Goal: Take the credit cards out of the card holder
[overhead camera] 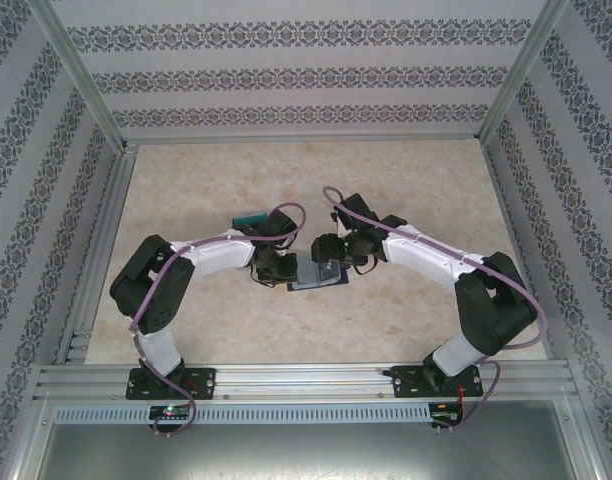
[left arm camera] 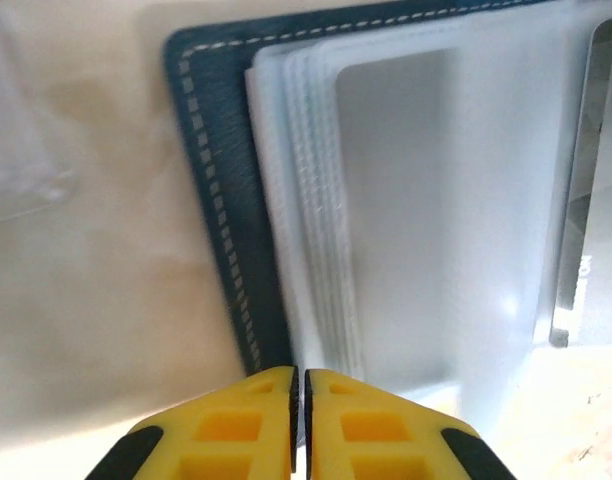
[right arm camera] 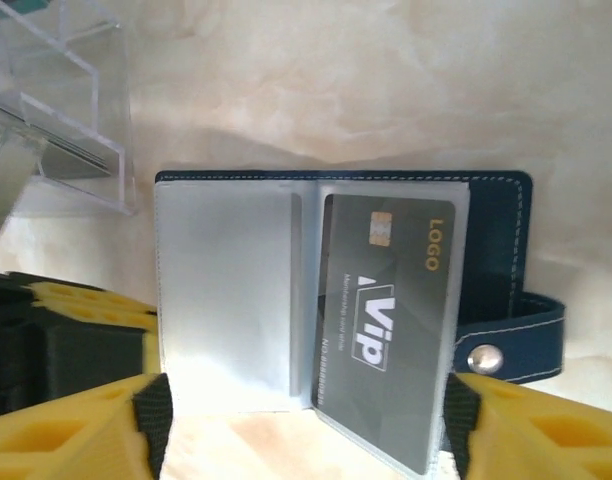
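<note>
The right claw stands wide, its yellow fingers straddling the open navy stitched-leather card holder. A dark grey plastic VIP card lies between them in a clear sleeve. The left claw is narrowed to a slit at the holder's near edge; whether it pins the cover I cannot tell. Closing may pinch sleeve with card and drag the holder, and the snap tab beside one finger could snag. Bare beige table lies beyond the tips, with a clear plastic box ahead-left
</note>
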Tool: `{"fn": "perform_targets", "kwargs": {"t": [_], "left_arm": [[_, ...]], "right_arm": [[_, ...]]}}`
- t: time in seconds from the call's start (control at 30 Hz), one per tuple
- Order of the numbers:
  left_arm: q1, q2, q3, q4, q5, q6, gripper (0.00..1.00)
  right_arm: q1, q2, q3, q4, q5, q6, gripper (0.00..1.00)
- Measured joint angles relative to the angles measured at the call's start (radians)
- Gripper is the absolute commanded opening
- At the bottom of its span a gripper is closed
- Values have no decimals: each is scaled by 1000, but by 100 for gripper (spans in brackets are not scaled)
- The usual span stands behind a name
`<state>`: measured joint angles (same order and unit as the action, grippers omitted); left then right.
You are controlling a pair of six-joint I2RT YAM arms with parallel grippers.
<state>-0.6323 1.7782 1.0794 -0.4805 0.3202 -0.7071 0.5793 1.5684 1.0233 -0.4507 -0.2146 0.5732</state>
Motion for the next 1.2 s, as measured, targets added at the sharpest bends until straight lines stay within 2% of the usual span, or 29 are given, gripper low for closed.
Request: {"fn": "perform_targets", "kwargs": {"t": [0.13,0.27,0.5,0.77,1.2], "left_arm": [[6,-68,4,-52,-19,1,13],[6,-100,34,-79,-21,0,13],[6,-93,72,-51,30,-18,13],[6,-11,82,2,88,-52,14],[3,81,111,82,144,-105,15]], "right_arm": [[-1,-1,0,-4,13,-5,35],[1,16,0,-6,21,-7,25],[6,56,-1,-25,71,-9,21],[6,110,-28,-24,88,-17,20],[8,158,-35,13,68,-23,19]]}}
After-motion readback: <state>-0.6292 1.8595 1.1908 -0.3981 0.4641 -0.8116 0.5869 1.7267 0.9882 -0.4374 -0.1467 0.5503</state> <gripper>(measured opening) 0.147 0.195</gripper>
